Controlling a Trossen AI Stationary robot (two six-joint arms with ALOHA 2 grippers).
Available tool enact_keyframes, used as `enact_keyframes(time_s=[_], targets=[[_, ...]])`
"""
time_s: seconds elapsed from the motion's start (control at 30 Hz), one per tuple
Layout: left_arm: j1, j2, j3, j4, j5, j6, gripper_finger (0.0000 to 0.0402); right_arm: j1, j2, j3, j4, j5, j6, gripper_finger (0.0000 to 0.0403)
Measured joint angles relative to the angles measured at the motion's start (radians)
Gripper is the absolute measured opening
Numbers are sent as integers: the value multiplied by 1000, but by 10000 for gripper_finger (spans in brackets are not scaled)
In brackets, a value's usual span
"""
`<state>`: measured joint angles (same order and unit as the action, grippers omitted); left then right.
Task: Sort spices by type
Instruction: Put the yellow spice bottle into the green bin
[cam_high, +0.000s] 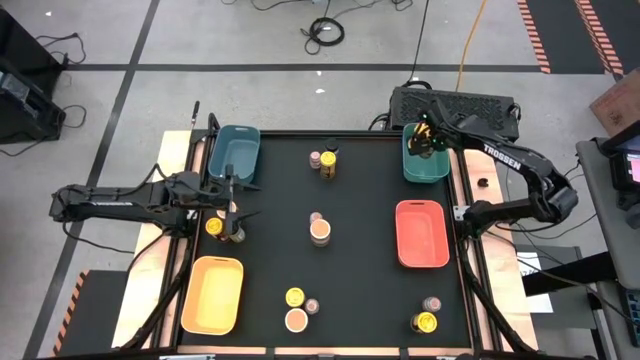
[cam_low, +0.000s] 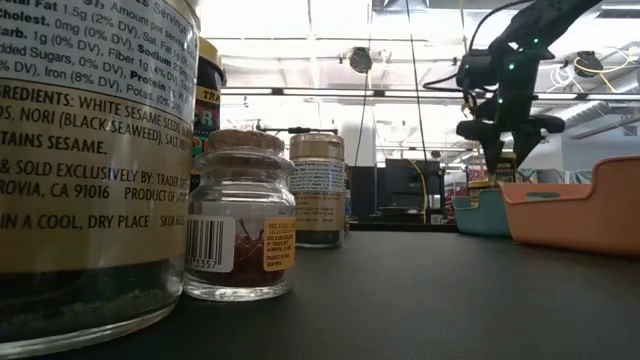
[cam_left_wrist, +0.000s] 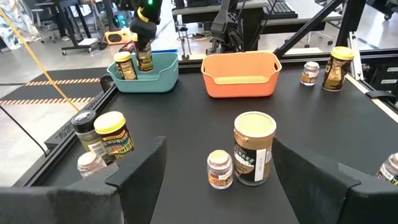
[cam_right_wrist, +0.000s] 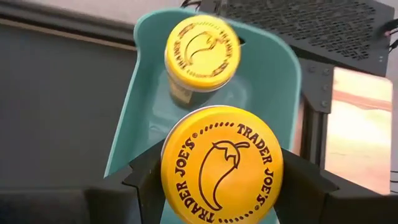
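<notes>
My right end effector (cam_right_wrist: 217, 180) is over the teal tray (cam_high: 425, 165) at the upper right of the overhead frame, its two fingers closed around a yellow-lidded jar (cam_right_wrist: 221, 165) that I am holding above the tray's floor; a second yellow-lidded jar (cam_right_wrist: 202, 45) already stands inside that tray, just beyond the one I carry. My left end effector (cam_high: 232, 210) hangs at the left-middle of the counter (cam_high: 370, 290) with its fingers spread and nothing between them, right beside a small cluster of jars (cam_high: 222, 230) near the blue tray (cam_high: 235, 150) at the upper left. I judge the sorting to be in its early part: only the teal tray has anything in it, while the blue tray, the red tray (cam_high: 421, 233) at right-middle and the orange tray (cam_high: 213, 293) at lower left look bare. Still loose on the counter are three jars at top centre (cam_high: 323, 161), a tan-lidded jar with a tiny one at centre (cam_high: 320, 230), three at bottom centre (cam_high: 298, 310), and two at lower right (cam_high: 427, 318). Most of the work is left.
</notes>
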<state>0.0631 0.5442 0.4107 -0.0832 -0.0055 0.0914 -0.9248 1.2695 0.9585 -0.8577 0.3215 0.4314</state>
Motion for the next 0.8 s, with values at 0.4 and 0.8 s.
enact_keyframes(time_s=[0.4,0.8], targets=[[0,1,0,0,0,0,290,-4,135,0,39,-62,-25,222],[0,1,0,-1,0,1,290,-4,188,3,86,-86,-35,222]])
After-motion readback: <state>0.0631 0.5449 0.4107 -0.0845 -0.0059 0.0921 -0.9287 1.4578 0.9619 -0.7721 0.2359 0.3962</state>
